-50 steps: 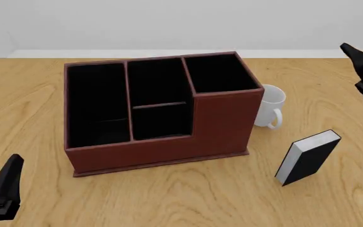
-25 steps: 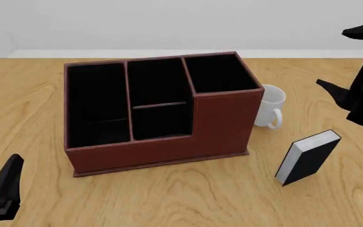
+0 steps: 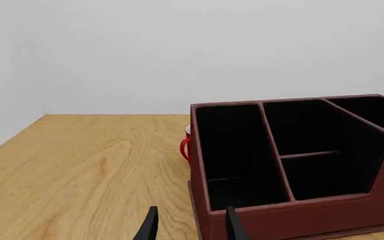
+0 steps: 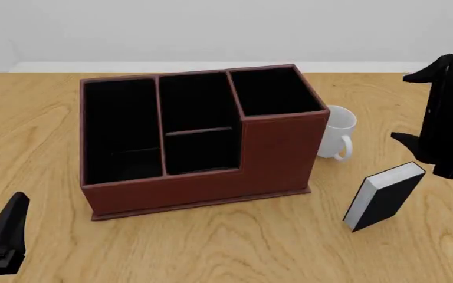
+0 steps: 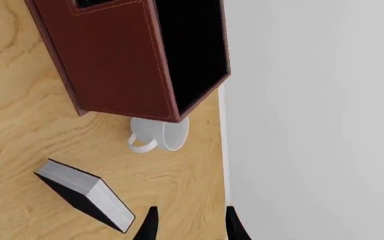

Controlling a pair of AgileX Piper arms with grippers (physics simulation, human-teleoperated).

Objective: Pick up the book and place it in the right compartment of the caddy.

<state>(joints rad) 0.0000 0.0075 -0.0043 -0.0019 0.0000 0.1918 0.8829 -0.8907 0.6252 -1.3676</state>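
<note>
The wooden table (image 4: 210, 247) is carrying everything, and the caddy (image 4: 278, 156) is sitting as the largest thing on it, left of centre in the front view, its black-lined sections all showing nothing inside; the right compartment (image 4: 273, 91) is standing tallest at the caddy's right end. The book (image 4: 384, 197) is standing on the table right of the caddy and well apart from it, leaning, white page edges facing up. A white mug (image 4: 337, 134) is sitting just beside the caddy's right wall, between caddy and book but farther back. A red mug (image 3: 186, 145) is peeking out behind the caddy's left end. The right gripper (image 5: 186, 225) is hanging just above the book, fingers apart and gripping nothing; the left gripper (image 3: 188, 227) is waiting near the table's front left, fingers likewise spread
</note>
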